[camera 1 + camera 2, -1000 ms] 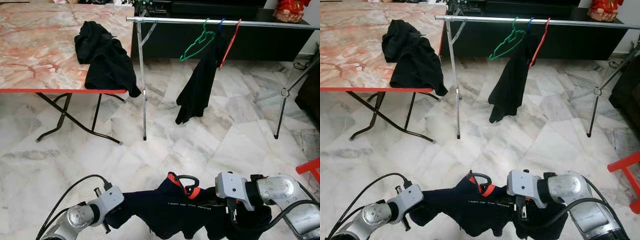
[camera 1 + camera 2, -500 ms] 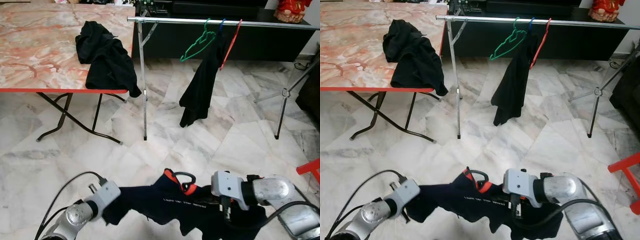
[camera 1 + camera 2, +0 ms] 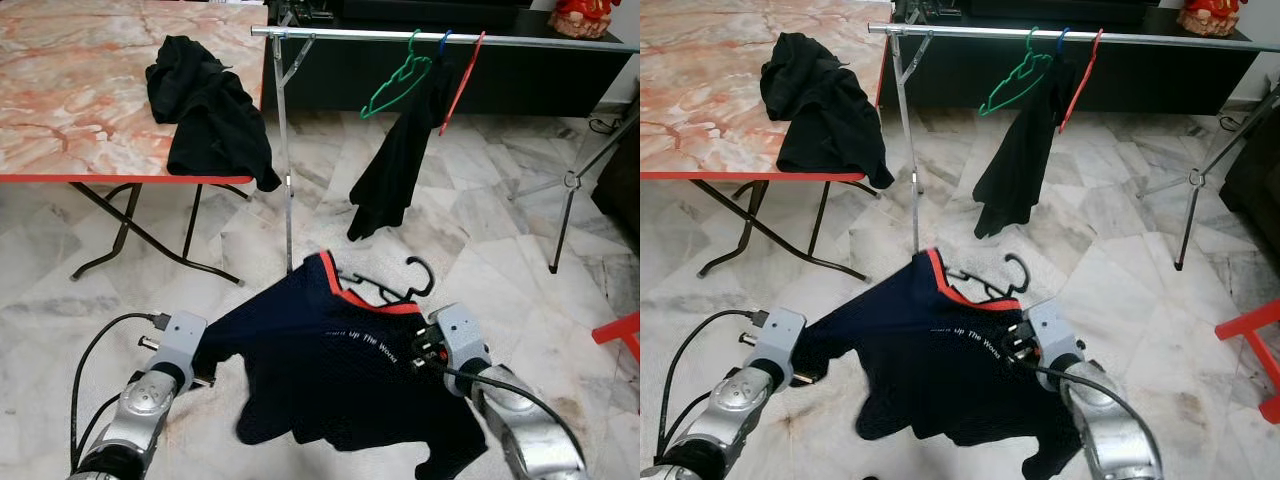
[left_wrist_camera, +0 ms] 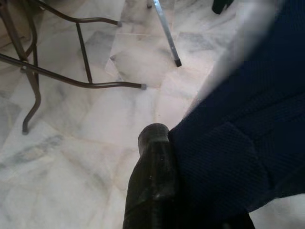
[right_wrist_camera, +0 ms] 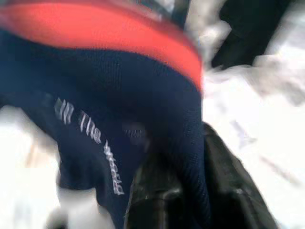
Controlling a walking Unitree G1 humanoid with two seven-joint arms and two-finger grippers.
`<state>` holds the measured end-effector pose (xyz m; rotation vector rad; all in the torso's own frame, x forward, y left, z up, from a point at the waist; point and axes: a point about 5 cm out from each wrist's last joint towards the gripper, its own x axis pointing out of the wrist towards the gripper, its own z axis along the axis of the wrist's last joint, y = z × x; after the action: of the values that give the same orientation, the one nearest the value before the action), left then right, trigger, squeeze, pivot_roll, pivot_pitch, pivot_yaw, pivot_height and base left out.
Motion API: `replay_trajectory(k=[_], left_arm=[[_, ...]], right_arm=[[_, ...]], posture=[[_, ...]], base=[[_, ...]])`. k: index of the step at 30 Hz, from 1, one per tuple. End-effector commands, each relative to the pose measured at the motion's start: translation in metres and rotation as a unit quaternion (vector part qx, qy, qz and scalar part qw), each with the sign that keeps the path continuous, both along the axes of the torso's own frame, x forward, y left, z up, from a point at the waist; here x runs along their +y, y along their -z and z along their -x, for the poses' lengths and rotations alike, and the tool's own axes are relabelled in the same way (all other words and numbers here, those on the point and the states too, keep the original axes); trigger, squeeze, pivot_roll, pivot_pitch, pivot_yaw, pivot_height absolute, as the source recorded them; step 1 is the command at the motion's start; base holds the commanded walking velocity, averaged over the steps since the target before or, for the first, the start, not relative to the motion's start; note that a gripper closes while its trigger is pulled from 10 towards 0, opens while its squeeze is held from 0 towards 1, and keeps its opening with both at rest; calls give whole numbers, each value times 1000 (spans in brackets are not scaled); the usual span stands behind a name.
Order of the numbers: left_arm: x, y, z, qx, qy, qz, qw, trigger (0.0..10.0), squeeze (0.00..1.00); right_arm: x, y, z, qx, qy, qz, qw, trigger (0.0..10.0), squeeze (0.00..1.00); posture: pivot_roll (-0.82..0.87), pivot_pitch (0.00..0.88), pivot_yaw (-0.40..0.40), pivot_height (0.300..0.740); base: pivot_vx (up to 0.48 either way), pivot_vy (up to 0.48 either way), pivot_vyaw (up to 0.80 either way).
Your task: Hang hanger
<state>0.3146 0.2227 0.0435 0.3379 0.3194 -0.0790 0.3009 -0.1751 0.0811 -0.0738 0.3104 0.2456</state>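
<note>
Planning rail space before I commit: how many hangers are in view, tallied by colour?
Green hanger on the rail: 1
Blue hanger on the rail, just its hook showing above a black garment: 1
Red hanger on the rail: 1
Black hanger inside the navy shirt held up by both grippers: 1
Total: 4

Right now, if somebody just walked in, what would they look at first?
Probably the big dark navy shirt with a red collar, on a black hanger, held up between the left gripper and the right gripper in front of the robot. Behind it, a silver clothes rail holds a green hanger, a red hanger and a hanging black garment.
</note>
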Motion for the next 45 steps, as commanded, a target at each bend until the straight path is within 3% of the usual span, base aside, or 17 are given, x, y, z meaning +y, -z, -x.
replay_trajectory(k=[1,5,11,12,13,16,17,23,26,29,32,35,37,38,39,40,45], left_arm=[[37,18,22,50,-103,1,993,0,0],[16,24,23,69,-27,13,997,0,0],[-24,17,25,69,162,48,983,0,0],[-30,16,27,74,202,51,975,1137,0],[-34,14,29,77,234,40,968,9412,0],[-37,9,28,64,250,29,966,10000,0],[-35,4,25,50,238,36,969,10000,1000],[-30,-3,22,33,235,25,971,10000,1000],[-29,-7,26,38,261,23,964,10000,1000],[-28,-7,29,47,276,22,960,10000,1000],[-28,-4,38,86,332,-27,939,10000,1000],[-32,-3,41,106,382,-79,915,10000,1000],[-38,-3,42,120,421,-110,892,10000,1000],[-42,-1,47,144,459,-131,867,10000,1000],[-43,-1,49,155,475,-141,855,10000,0],[-45,-1,50,166,490,-151,842,10000,0],[-60,-8,43,162,496,-110,846,10000,0]], right_arm=[[-56,-27,3,-90,185,-22,978,10000,0],[-37,-21,6,-84,202,-72,973,10000,0],[-14,-6,8,-27,152,-47,987,10000,0],[-12,-5,8,-23,139,-44,989,10000,0],[-10,-4,8,-18,125,-36,991,10000,0],[-9,-1,7,-3,108,-16,994,10000,0],[-10,1,5,8,85,3,996,10000,0],[-12,3,3,43,-24,66,997,10000,0],[-23,8,4,79,-130,153,976,10000,0],[-29,9,5,92,-159,179,967,10000,0],[-42,10,6,125,-251,242,929,10000,0],[-42,10,8,153,-337,243,897,10000,0],[-38,9,9,161,-392,251,870,10000,0],[-36,8,7,171,-418,257,855,10000,0],[-35,8,5,172,-423,265,849,10000,0],[-31,6,2,167,-436,268,843,10000,0],[-14,6,-3,153,-463,255,835,10000,0]], posture=[[-24,231,-50,740],[-25,233,-49,740],[-17,240,-51,740],[-17,240,-51,740],[-17,240,-51,740],[-15,237,-52,740],[-15,237,-53,740],[-16,234,-52,740],[-15,227,-54,740],[-15,227,-54,740],[-10,220,-56,740],[-4,215,-59,740],[7,215,-68,740],[7,215,-68,740],[8,218,-77,740],[13,222,-79,740],[12,217,-85,740]], base=[[0,0,0],[0,0,0],[0,0,0],[0,0,0],[0,0,0],[0,0,0],[0,0,0],[0,0,0],[0,0,0],[0,0,0],[0,0,0],[0,0,0],[0,0,0],[0,0,0],[0,0,0],[0,0,0],[0,0,0]])
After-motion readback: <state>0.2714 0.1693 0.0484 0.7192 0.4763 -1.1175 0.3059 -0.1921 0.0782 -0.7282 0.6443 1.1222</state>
